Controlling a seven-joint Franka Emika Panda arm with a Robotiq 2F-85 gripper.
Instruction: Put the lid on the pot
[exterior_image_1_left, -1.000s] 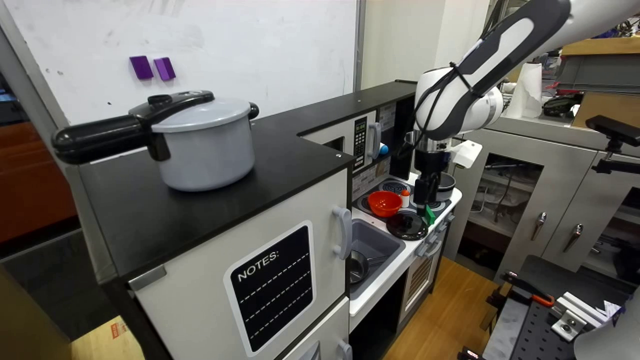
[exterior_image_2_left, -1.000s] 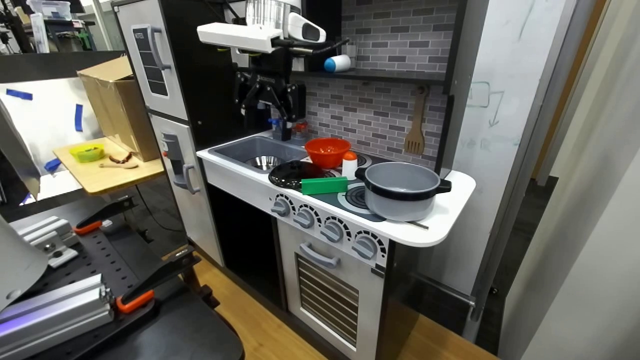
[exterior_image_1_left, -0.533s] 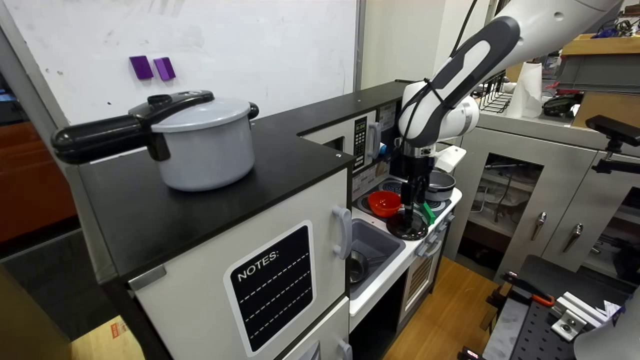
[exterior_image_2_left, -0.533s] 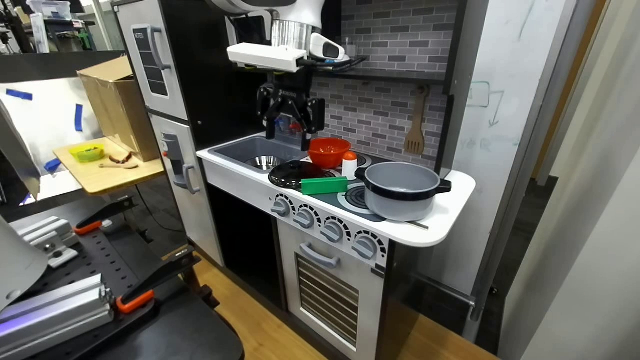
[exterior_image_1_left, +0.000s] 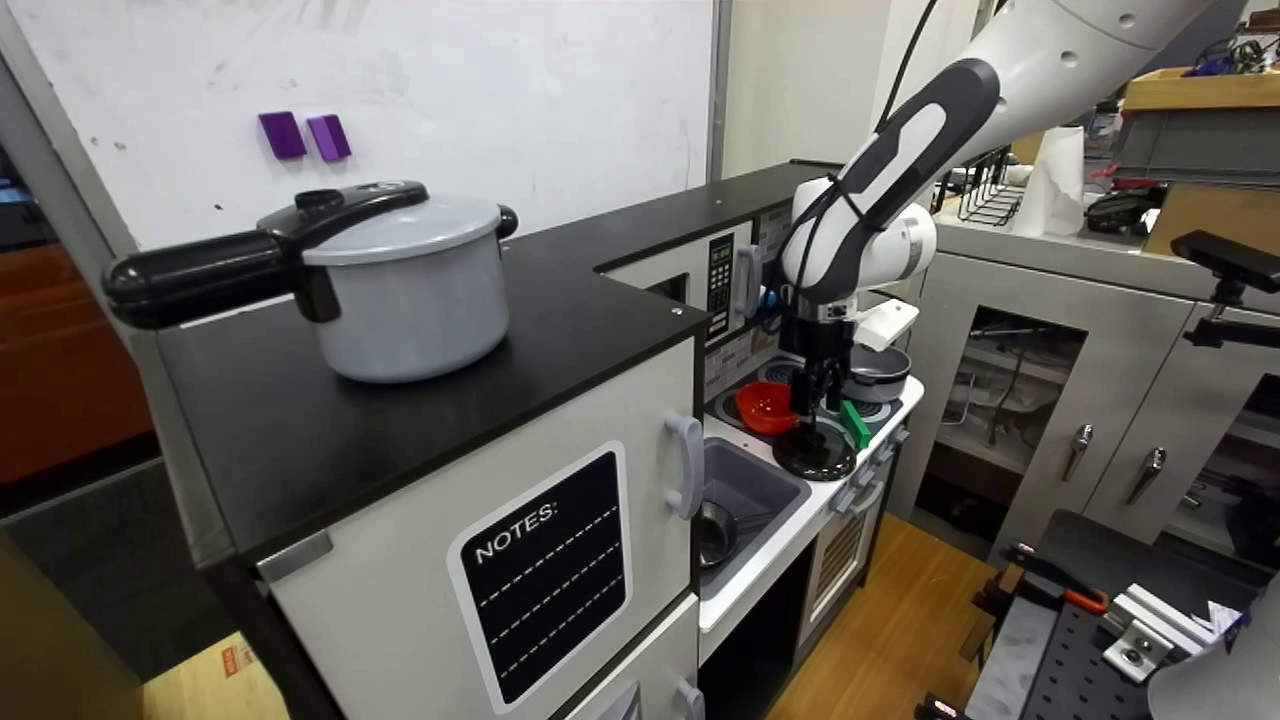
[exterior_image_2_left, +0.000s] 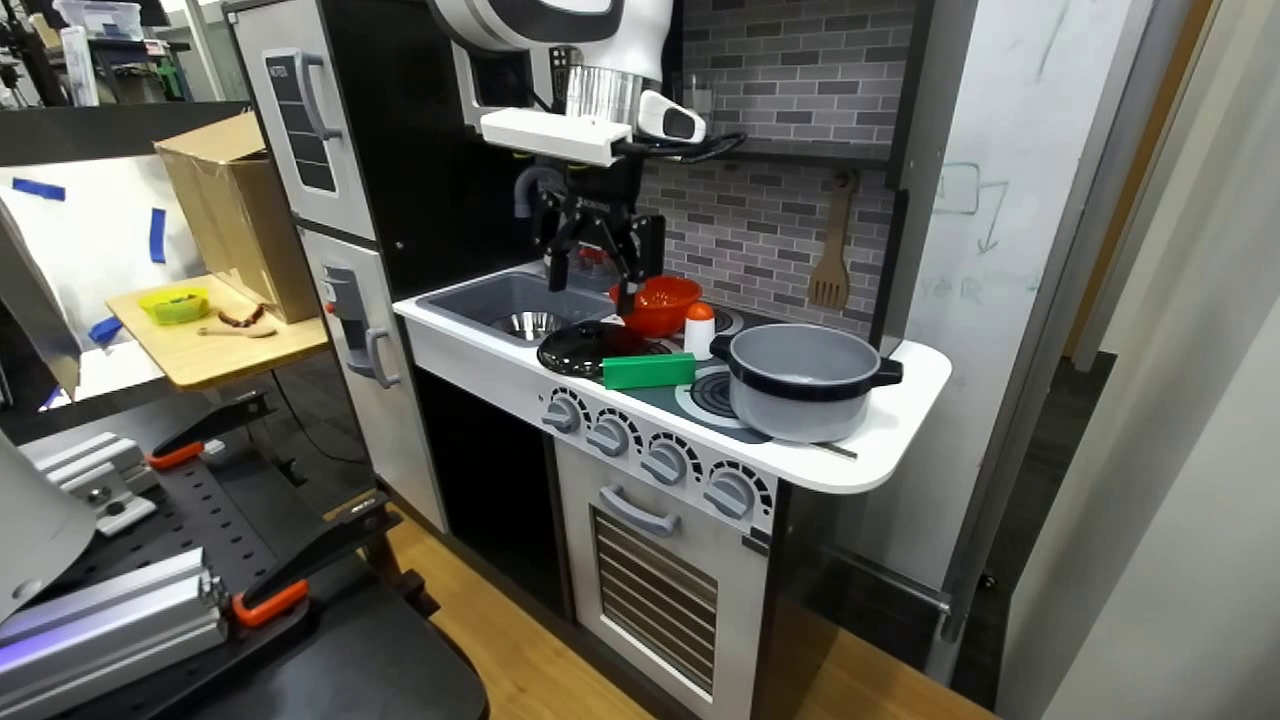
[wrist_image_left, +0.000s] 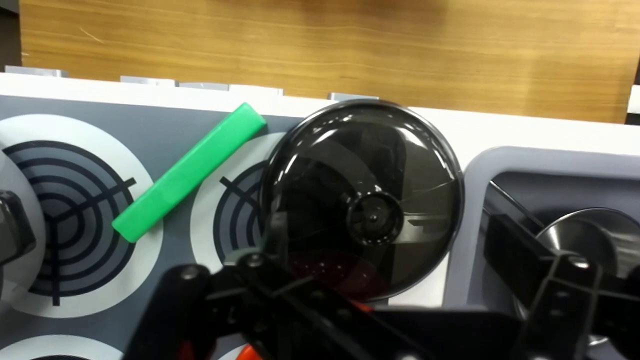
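The pot (exterior_image_2_left: 800, 400) is grey with a black rim and two black side handles. It stands uncovered on the stove's right end, and part of it shows in an exterior view (exterior_image_1_left: 876, 378) behind the gripper. The lid (exterior_image_2_left: 588, 350) is round, black and shiny with a centre knob. It lies flat between the front burner and the sink, and shows whole in the wrist view (wrist_image_left: 370, 170). My gripper (exterior_image_2_left: 592, 288) is open and empty above the lid, pointing down. In the wrist view its fingers (wrist_image_left: 390, 235) are spread on either side of the knob.
A green block (exterior_image_2_left: 649, 371) lies beside the lid, towards the pot. A red bowl (exterior_image_2_left: 668, 305) and an orange-topped white shaker (exterior_image_2_left: 699, 335) stand behind. The sink (wrist_image_left: 472, 200), holding a metal pan (wrist_image_left: 580, 235), adjoins the lid. A shelf (exterior_image_2_left: 790, 150) overhangs the back.
My gripper has moved down and over the lid, leftward in an exterior view showing the fridge top and rightward in the view facing the stove. The lid and pot have not moved.
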